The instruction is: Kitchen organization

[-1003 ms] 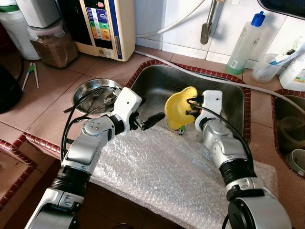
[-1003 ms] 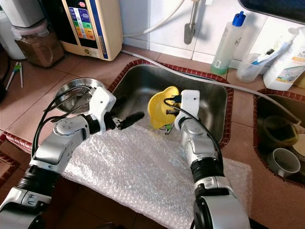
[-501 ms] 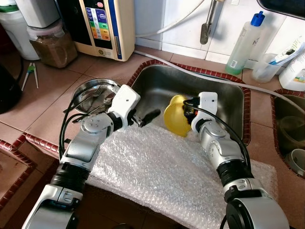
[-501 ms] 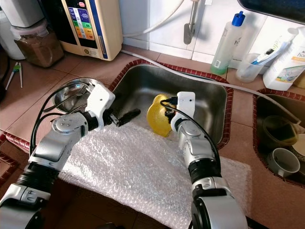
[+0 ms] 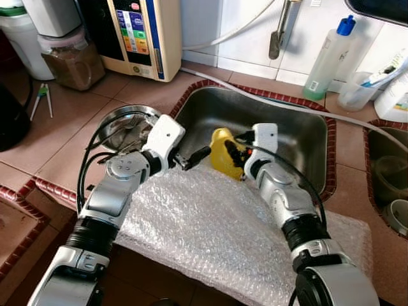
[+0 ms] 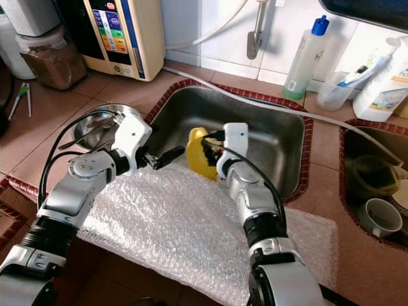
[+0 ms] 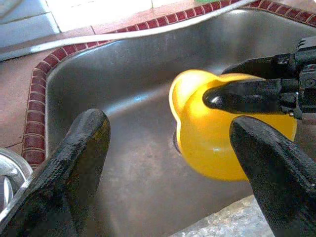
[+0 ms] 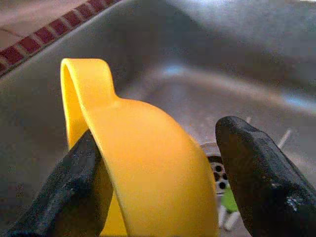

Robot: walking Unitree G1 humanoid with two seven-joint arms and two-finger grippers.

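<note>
Yellow cup (image 5: pixel 222 152) held over the front-left part of the steel sink (image 5: pixel 299 137), just above the sink's front edge where the bubble wrap (image 5: pixel 210 236) begins. Clamped by the right gripper (image 5: pixel 234 155), one black finger (image 8: pixel 79 187) inside the rim, the other (image 8: pixel 259 173) outside the wall; handle loop pointing away from the wrist. Drain strainer (image 8: pixel 216 170) below it on the sink floor, with a small green bit beside, too blurred to identify. Left gripper (image 5: pixel 194 157) just beside the cup over the sink's left front corner, fingers (image 7: pixel 74 163) spread wide and holding nothing, tips close to the cup but apparently not touching. Bubble wrap spread along the counter's front edge, under both forearms. Steel bowl (image 5: pixel 124 124) on the tiled counter (image 5: pixel 70 134) just left of the sink, behind the left wrist. Along the back wall: beige appliance (image 5: pixel 143 35) with a coloured panel at the back-left corner, jar of brown contents (image 5: pixel 70 60) to its left, clear bottle with blue cap (image 5: pixel 326 60) behind the sink's right back corner. Second basin (image 6: pixel 376 185) at the right edge, holding a white cup (image 6: pixel 380 217).
</note>
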